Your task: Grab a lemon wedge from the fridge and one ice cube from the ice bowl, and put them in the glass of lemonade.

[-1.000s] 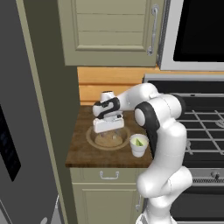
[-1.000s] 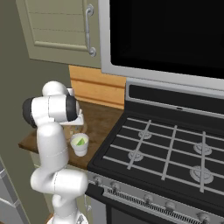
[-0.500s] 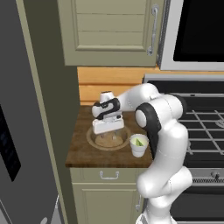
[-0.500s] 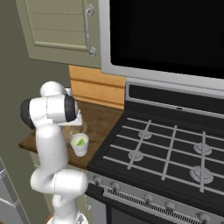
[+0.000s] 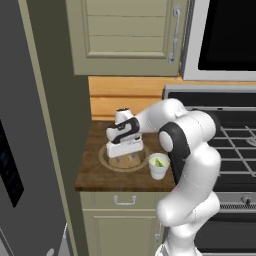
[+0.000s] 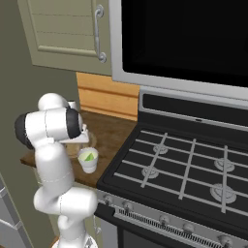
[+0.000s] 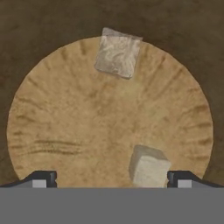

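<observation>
Sinking closer than before, the spread-wide pincer point(image 7: 111, 177) hangs over the ice bowl point(image 7: 65, 131), one ice cube point(image 7: 148, 166) between its tips.

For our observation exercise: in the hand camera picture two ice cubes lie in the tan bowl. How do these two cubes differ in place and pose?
The upper ice cube lies at the ice bowl's rim, far from the gripper; the lower ice cube sits between the open fingertips, nearer the right one. The upper cube shows a flat, mottled grey face; the lower shows a top and sides, paler. Both are pale, blocky and alike in kind.
</observation>
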